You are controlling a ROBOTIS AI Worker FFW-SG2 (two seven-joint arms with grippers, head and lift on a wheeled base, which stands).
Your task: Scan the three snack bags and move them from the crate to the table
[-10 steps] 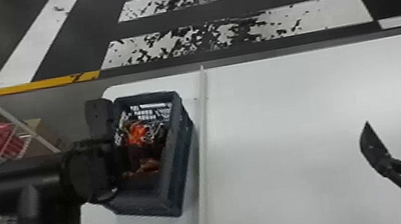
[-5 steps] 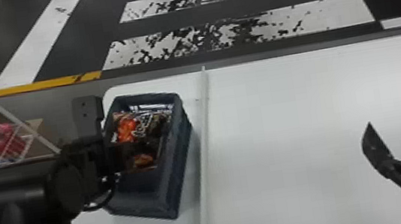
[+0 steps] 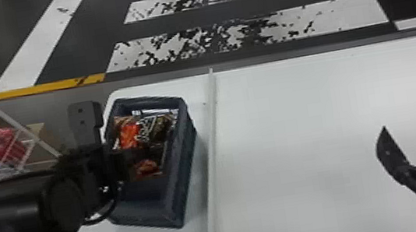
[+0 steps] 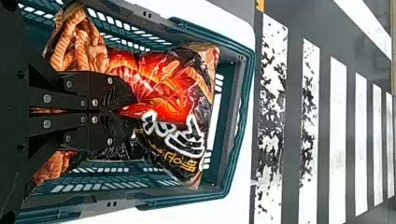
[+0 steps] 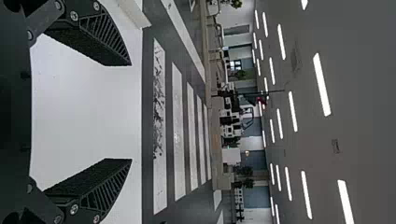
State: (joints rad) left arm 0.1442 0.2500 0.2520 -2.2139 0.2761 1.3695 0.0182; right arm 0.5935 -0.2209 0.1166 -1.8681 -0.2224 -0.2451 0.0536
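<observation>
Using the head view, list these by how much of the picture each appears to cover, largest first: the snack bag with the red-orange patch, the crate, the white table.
1. White table
2. Crate
3. Snack bag, lying within the crate's outline and partly hidden

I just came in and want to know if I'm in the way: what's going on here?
A robot is working on getting snack bags out of a crate. Its left gripper appears to have its jaws closed on a red-and-black snack bag, which is within the walls of the crate. No other snack packaging shows in there. The right gripper waits, jaws open, over the white table.
</observation>
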